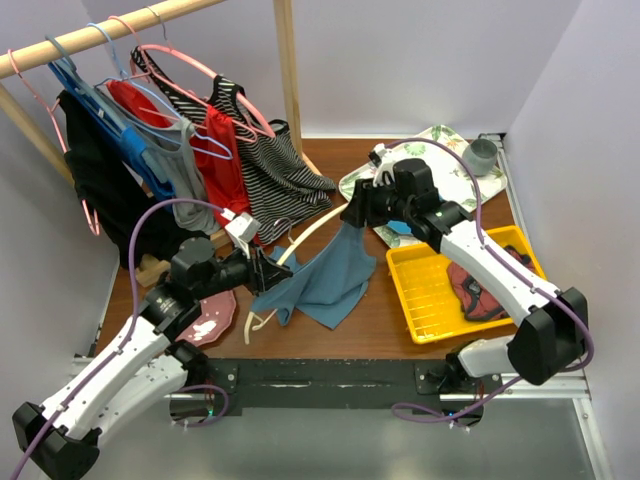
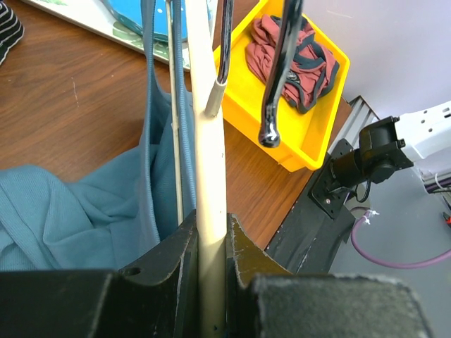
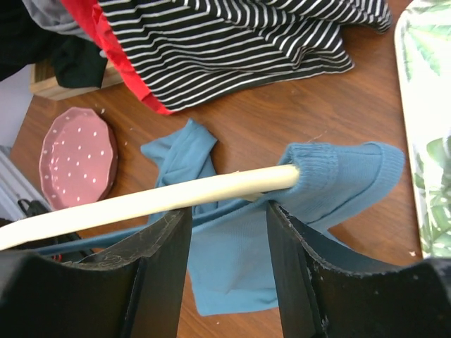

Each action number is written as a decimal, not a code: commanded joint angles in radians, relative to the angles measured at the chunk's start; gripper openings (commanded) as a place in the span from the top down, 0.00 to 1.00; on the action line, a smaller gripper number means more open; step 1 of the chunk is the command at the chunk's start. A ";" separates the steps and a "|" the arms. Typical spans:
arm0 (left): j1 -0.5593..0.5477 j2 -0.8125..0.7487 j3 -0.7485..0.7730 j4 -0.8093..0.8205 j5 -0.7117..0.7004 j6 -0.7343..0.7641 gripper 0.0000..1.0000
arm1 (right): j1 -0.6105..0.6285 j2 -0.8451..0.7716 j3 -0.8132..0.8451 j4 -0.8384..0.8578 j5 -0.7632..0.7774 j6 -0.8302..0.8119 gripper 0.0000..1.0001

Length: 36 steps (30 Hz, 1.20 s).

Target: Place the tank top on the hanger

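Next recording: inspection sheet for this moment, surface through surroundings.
Surface: brown wooden table, nothing spilled seen.
Job's things: tank top partly on the table, one strap over the end of the hanger.
Clutter: pink plate; yellow bin holding a dark red garment; leaf-print tray; grey cup.
Grippers: left gripper shut on the hanger; right gripper open, astride hanger and strap.
Cables: purple cables looped along both arms.
Surroundings: wooden rail with hung garments; pale walls.
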 commanded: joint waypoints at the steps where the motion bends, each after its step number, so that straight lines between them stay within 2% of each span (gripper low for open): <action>1: 0.005 -0.016 0.017 0.086 0.005 0.001 1.00 | 0.000 -0.045 -0.014 0.052 0.090 0.011 0.50; 6: 0.005 -0.019 0.029 0.083 0.011 0.001 1.00 | -0.002 -0.019 -0.014 0.057 0.098 0.020 0.54; 9: 0.005 -0.023 0.029 0.075 0.011 0.004 1.00 | -0.002 -0.008 -0.016 0.061 0.100 0.019 0.61; 13: 0.005 -0.027 0.031 0.074 0.020 0.001 1.00 | -0.002 -0.006 -0.019 0.064 0.100 0.019 0.65; 27: 0.007 -0.037 0.046 0.055 0.020 0.013 1.00 | -0.009 0.003 -0.033 0.071 0.149 -0.002 0.99; 36: 0.007 -0.025 0.043 0.052 -0.007 0.022 1.00 | -0.016 -0.017 -0.048 0.091 0.032 -0.007 1.00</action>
